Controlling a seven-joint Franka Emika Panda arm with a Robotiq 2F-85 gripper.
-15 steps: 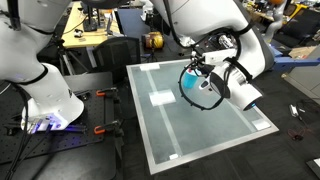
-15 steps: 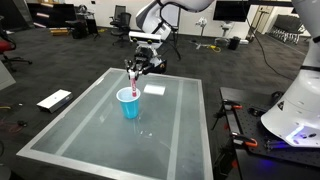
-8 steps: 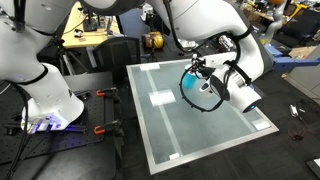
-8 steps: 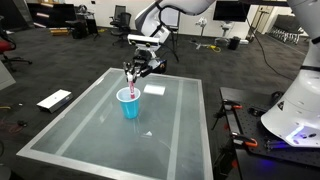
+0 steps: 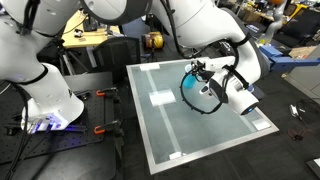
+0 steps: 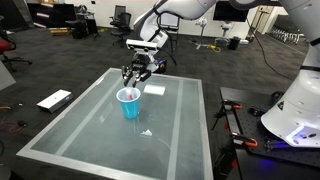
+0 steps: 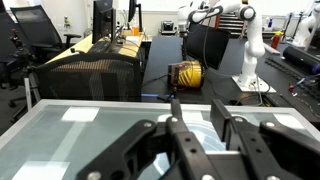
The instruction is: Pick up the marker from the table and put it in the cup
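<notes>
The slim reddish-pink marker can be made out inside the cup in an exterior view. It does not show between the fingers, on the tabletop or above the cup's rim, but one exterior camera looks into the cup.

In an exterior view the small light-blue plastic cup [image 5: 188,85] sits right of centre, half covered by the black Robotiq gripper [image 5: 200,82] and a dark cable loop. In the wrist view the cup is partly hidden behind the gripper fingers. There the gripper [image 7: 205,140] fills the bottom edge, its jaws standing apart with the cup's pale rim between them.

In an exterior view the cup [image 6: 129,103] stands upright in the middle of the frame on the large grey glossy table [image 6: 90,125], well in from every edge. The gripper [image 6: 130,80] hangs just above the rim. A white tape rectangle [image 6: 154,89] lies near the cup, to its upper right.
</notes>
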